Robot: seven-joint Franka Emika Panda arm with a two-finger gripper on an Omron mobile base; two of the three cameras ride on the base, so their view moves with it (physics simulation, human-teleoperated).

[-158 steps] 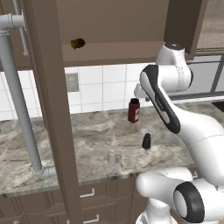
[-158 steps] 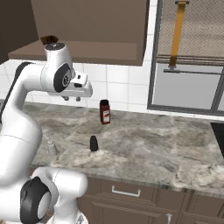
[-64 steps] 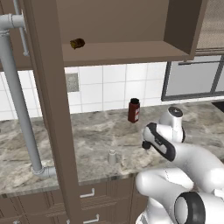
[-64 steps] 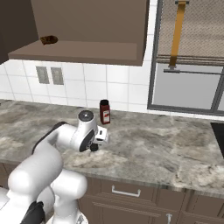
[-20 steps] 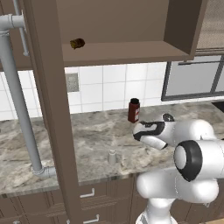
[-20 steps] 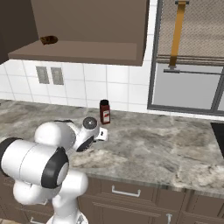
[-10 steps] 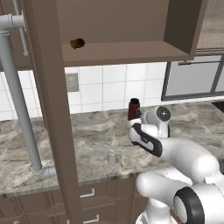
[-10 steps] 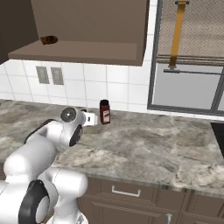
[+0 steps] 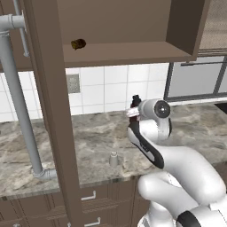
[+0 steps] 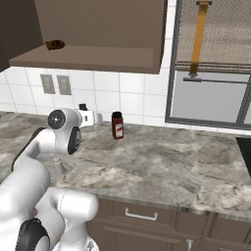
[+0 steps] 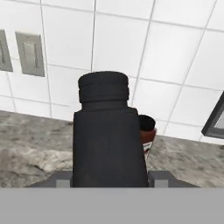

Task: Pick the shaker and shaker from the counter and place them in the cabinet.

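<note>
One small black tapered shaker (image 11: 107, 144) sits clamped in the two-finger gripper (image 9: 134, 106), lifted above the marbled stone counter (image 10: 162, 162); its pale grey-white twin (image 9: 114, 159) stands below.

Arm is folded back on itself, elbow low, wrist raised above the counter (image 9: 88, 146) in front of the tiled wall. Gripper (image 9: 134, 103) is levelled toward the wall, jaws clamped on the black shaker (image 11: 109, 140), which is lifted clear of the counter
</note>
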